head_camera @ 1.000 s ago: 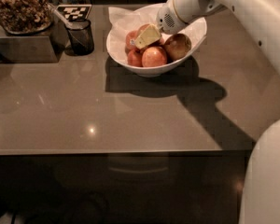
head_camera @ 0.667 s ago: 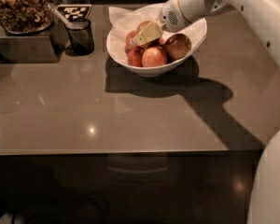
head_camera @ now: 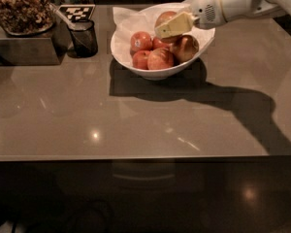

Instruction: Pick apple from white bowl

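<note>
The white bowl (head_camera: 136,64), lined with white paper, stands at the back middle of the brown counter and holds several apples. My gripper (head_camera: 175,25) reaches in from the upper right over the bowl's back half. Its pale yellow finger (head_camera: 173,26) lies across the apple (head_camera: 165,17), red with a golden blush, which sits higher than the other apples. The gripper looks shut on it. A redder apple with a sticker (head_camera: 140,41) lies at the bowl's left. A bigger yellow-green and red apple (head_camera: 185,48) lies just below the gripper.
A small dark mesh cup (head_camera: 84,38) with a utensil stands left of the bowl. Behind it lies a black-and-white marker card (head_camera: 76,11). A container of brown dried food (head_camera: 20,8) sits on a dark box at the far left. The counter's front edge (head_camera: 136,157) runs across.
My gripper has moved up and to the right from low in the bowl. The apple at its finger has risen with it, above the other apples.
</note>
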Available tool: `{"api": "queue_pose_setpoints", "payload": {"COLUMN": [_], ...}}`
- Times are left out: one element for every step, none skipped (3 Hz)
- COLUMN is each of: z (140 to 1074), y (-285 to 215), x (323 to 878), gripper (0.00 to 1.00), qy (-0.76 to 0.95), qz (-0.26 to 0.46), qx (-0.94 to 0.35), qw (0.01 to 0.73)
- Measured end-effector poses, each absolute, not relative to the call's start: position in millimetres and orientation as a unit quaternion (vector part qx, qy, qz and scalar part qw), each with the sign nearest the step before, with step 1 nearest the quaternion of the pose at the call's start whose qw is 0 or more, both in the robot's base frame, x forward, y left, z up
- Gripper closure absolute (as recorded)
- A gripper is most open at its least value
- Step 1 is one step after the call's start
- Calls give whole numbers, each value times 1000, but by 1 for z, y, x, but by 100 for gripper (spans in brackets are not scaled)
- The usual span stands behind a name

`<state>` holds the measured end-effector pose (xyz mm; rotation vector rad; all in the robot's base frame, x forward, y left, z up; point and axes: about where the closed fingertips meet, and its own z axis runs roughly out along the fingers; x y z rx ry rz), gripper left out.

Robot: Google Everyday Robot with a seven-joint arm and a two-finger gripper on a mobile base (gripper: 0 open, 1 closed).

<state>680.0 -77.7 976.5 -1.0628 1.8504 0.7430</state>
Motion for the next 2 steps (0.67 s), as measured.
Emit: {"api": "queue_pose_setpoints", "payload": {"z": [981, 973], "y": [-103, -122], "x": [649, 622], "gripper": [100, 100], "qy": [729, 730], "qz": [333, 356], "qx": [-410, -384], "qw": [435, 440]}}
